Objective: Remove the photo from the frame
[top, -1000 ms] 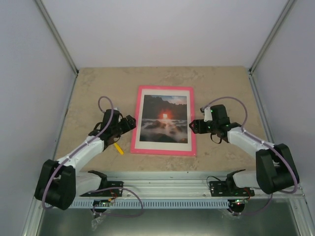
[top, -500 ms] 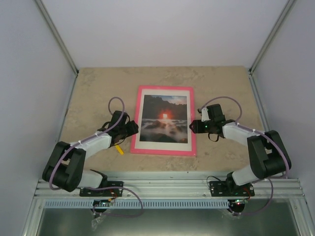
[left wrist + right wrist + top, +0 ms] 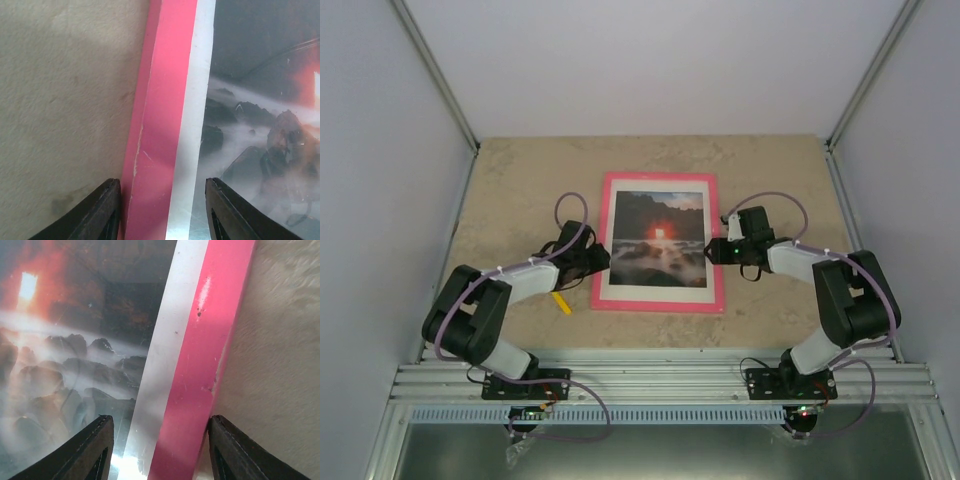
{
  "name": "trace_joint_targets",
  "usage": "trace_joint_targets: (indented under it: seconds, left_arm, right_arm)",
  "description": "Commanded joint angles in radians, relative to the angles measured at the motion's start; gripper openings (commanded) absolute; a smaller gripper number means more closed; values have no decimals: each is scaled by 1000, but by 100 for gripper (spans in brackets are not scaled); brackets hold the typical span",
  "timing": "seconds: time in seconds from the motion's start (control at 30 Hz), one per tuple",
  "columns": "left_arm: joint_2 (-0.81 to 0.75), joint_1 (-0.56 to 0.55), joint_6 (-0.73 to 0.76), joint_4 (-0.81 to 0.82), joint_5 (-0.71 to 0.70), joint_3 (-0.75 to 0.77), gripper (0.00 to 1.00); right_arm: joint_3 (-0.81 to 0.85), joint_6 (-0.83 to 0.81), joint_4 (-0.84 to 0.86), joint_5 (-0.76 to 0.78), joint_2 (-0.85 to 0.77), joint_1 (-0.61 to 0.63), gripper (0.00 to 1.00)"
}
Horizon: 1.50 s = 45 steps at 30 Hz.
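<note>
– Lying flat on the beige stone-look table (image 3: 520,180), the thin pink rectangular frame (image 3: 656,305) runs lengthwise away from the arms, with the sunset-over-rocks photo (image 3: 658,238) still inside.
– Which arm is nearer?
– Neither: the left gripper (image 3: 598,258) meets its left rail, the right gripper (image 3: 712,250) its right.
– Jaws?
– Apart on both, straddling pink rail and white mat border (image 3: 192,125). Only the wrist views show that.

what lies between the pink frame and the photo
A white mat strip separates the thin pink rectangular frame from the sunset print; clearest in wrist views.
</note>
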Motion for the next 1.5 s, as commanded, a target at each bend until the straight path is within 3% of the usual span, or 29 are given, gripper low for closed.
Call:
trace_joint_targets:
  seconds: [0.0, 0.4, 0.7, 1.1, 1.47]
  left_arm:
    - [42, -19, -14, 81, 38, 73, 48]
    - [191, -19, 0, 85, -41, 266, 53]
    - [74, -19, 30, -66, -190, 211, 65]
    - [-45, -36, 51, -54, -198, 59, 60]
    - [6, -87, 62, -35, -210, 62, 58]
  right_arm:
    - [59, 6, 44, -14, 44, -26, 53]
    - [239, -11, 27, 13, 202, -84, 60]
    - [145, -44, -25, 83, 44, -62, 75]
    - [-4, -78, -73, 250, -215, 238, 93]
    - [2, -107, -74, 389, -205, 500, 98]
